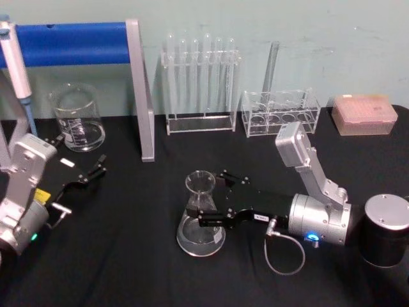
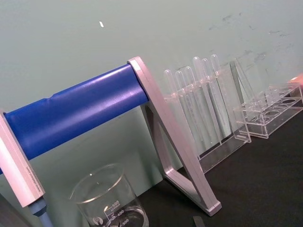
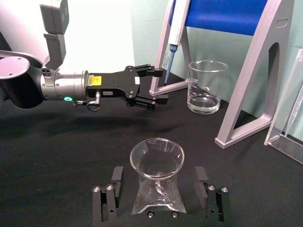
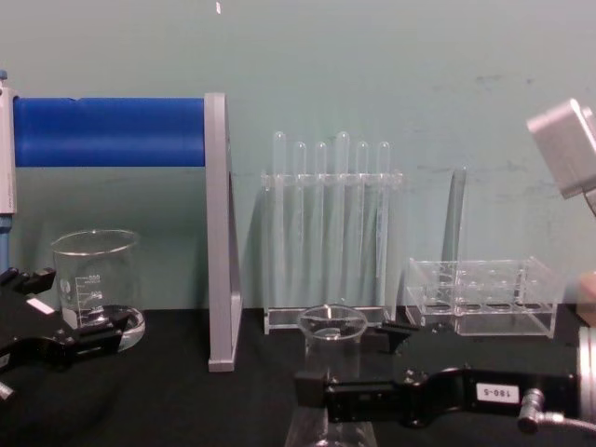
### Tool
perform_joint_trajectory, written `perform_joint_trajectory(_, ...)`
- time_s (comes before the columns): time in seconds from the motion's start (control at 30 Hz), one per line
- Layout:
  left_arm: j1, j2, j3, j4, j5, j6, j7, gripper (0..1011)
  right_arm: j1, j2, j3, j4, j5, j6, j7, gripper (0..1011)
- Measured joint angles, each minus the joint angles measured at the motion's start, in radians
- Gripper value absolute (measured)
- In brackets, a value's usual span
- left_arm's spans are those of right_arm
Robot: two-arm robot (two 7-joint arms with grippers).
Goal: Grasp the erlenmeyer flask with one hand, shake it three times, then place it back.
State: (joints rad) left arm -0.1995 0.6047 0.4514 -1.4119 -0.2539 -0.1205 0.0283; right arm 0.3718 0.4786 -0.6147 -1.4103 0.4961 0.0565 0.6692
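Observation:
The erlenmeyer flask (image 1: 201, 240) stands upright on the black table, clear glass with a flared rim (image 3: 156, 158) and a wide base. My right gripper (image 1: 211, 198) reaches in from the right and is open, one black finger on each side of the flask's neck. In the right wrist view its fingers (image 3: 106, 203) sit either side of the flask with a gap to the glass. In the chest view the flask (image 4: 331, 328) rises between the right gripper's (image 4: 349, 363) fingers. My left gripper (image 1: 86, 185) rests open at the table's left, apart from the flask.
A glass beaker (image 1: 78, 118) stands at the back left by a stand with a blue bar (image 1: 70, 43) and grey leg (image 1: 142, 96), a pipette (image 1: 16, 64) hanging on it. A test tube rack (image 1: 199, 83), a second clear rack (image 1: 281, 112) and a pink box (image 1: 364, 114) line the back.

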Motion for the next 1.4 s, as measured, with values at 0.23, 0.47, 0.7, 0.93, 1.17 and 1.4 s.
perform_joint_trajectory(0.23,0.000,0.000,0.000,0.000,0.000,0.000,0.000,1001,0.000,0.000,0.001,0.000,0.000,-0.001,0.000,1000)
perform_joint_trajectory(0.47,0.000,0.000,0.000,0.000,0.000,0.000,0.000,1001,0.000,0.000,0.001,-0.001,0.001,-0.002,0.000,1000)
perform_joint_trajectory(0.7,0.000,0.000,0.000,0.000,0.000,0.000,0.000,1001,0.000,0.000,0.001,-0.001,0.002,-0.003,0.000,1000)
perform_joint_trajectory(0.93,0.000,0.000,0.000,0.000,0.000,0.000,0.000,1001,-0.007,0.007,0.002,-0.010,0.004,0.000,-0.003,1000)
perform_joint_trajectory(1.17,0.000,0.000,0.000,0.000,0.000,0.000,0.000,1001,-0.049,0.052,0.017,-0.059,0.006,0.012,-0.019,1000)
perform_joint_trajectory(1.4,0.000,0.000,0.000,0.000,0.000,0.000,0.000,1001,-0.118,0.118,0.055,-0.122,0.013,0.025,-0.055,1000)
